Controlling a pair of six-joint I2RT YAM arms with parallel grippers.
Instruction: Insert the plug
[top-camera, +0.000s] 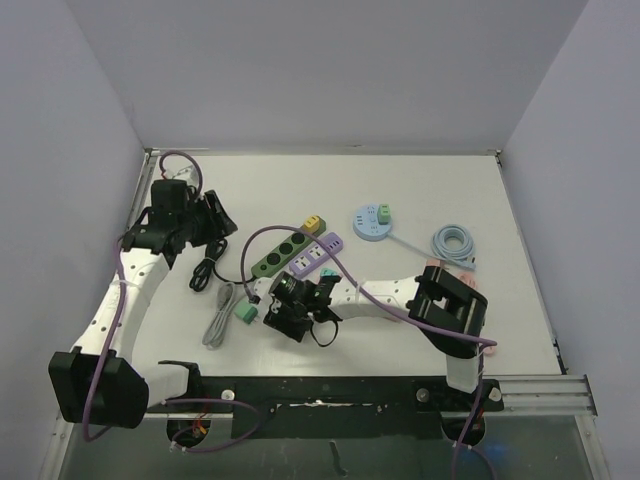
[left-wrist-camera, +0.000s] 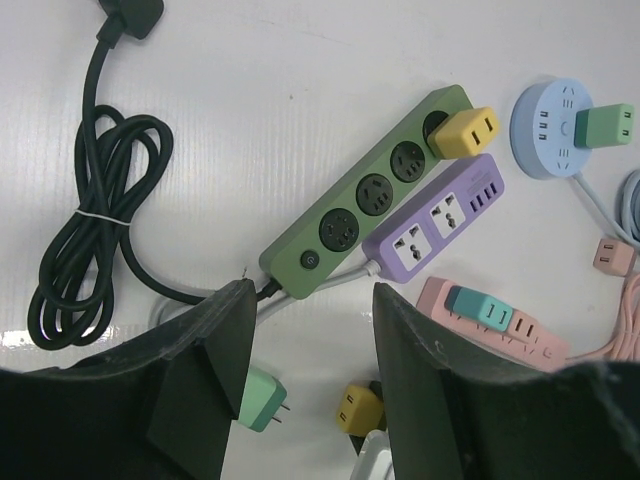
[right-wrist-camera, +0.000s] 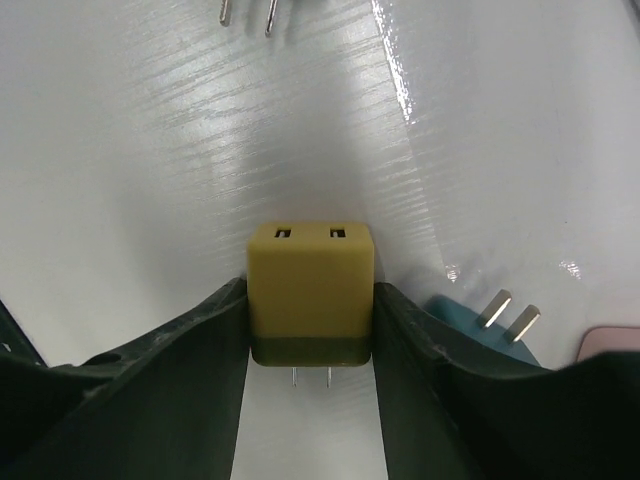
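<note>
My right gripper (right-wrist-camera: 310, 400) is shut on a yellow plug cube (right-wrist-camera: 310, 290), prongs toward the wrist, just above the white table. In the top view it (top-camera: 284, 312) sits in front of the green power strip (top-camera: 285, 250) and the purple strip (top-camera: 316, 256). The left wrist view shows the green strip (left-wrist-camera: 370, 190) with another yellow plug (left-wrist-camera: 463, 132) in its end socket, and the held cube (left-wrist-camera: 360, 408) low down. My left gripper (left-wrist-camera: 310, 350) is open and empty, raised at the far left (top-camera: 215, 222).
A mint plug (left-wrist-camera: 262, 398) lies left of the right gripper. A teal plug (right-wrist-camera: 490, 325) lies at its right. A pink strip (left-wrist-camera: 520, 335) carries a teal plug. A blue round hub (top-camera: 372, 222), coiled black cable (left-wrist-camera: 90, 230) and grey cable (top-camera: 218, 315) lie around.
</note>
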